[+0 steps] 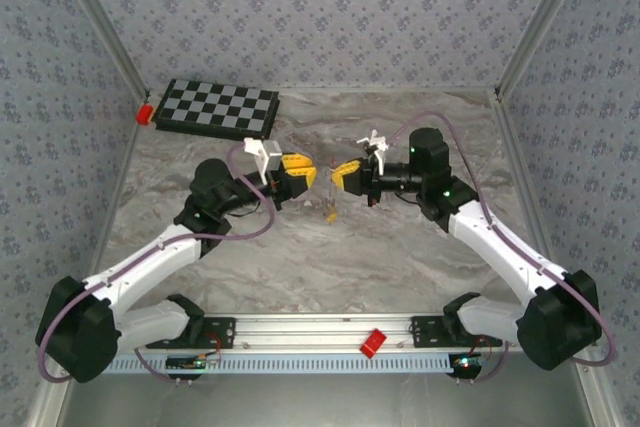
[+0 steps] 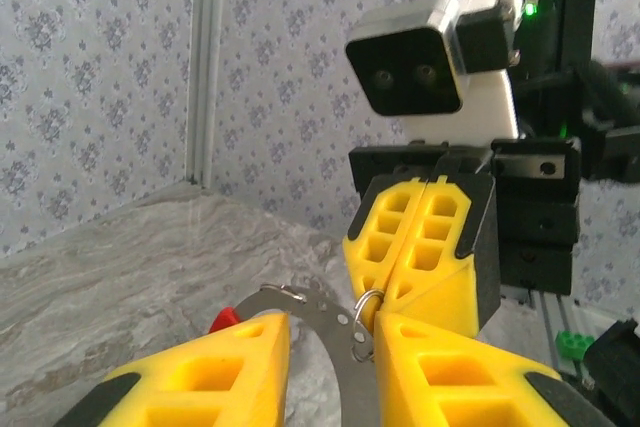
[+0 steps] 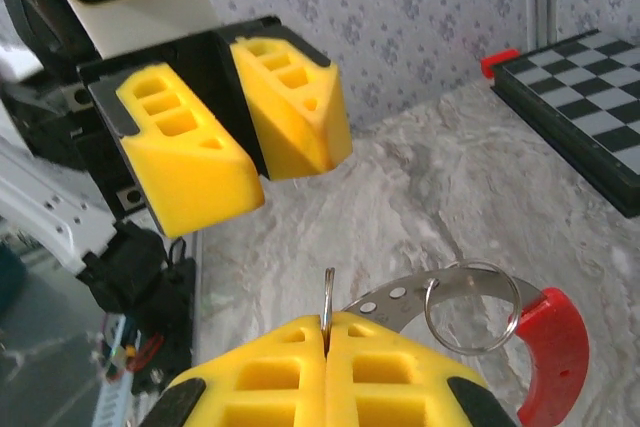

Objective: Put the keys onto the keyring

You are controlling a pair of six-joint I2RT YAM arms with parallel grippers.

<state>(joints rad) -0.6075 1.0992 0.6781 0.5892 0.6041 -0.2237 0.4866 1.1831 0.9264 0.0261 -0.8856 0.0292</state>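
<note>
The keyring (image 2: pixel 330 322), a curved grey metal strip with holes and a red end (image 3: pixel 551 345), hangs in mid-air between the two grippers. A thin wire ring (image 3: pixel 327 292) hooked through one hole is pinched edge-on in my right gripper (image 3: pixel 327 325), which is shut. A second, larger wire ring (image 3: pixel 470 307) hangs loose on the strip. My left gripper (image 2: pixel 332 347) is open, its fingers standing apart with nothing between them. The grippers face each other tip to tip over the table (image 1: pixel 325 175). A tiny yellow-orange bit (image 1: pixel 330 211) hangs below them, too small to identify as keys.
A checkerboard (image 1: pixel 217 108) lies at the back left with a red block (image 1: pixel 145 112) at its corner. Another red block (image 1: pixel 373 343) sits on the front rail. Patterned walls close in the marble table (image 1: pixel 400 257) on three sides.
</note>
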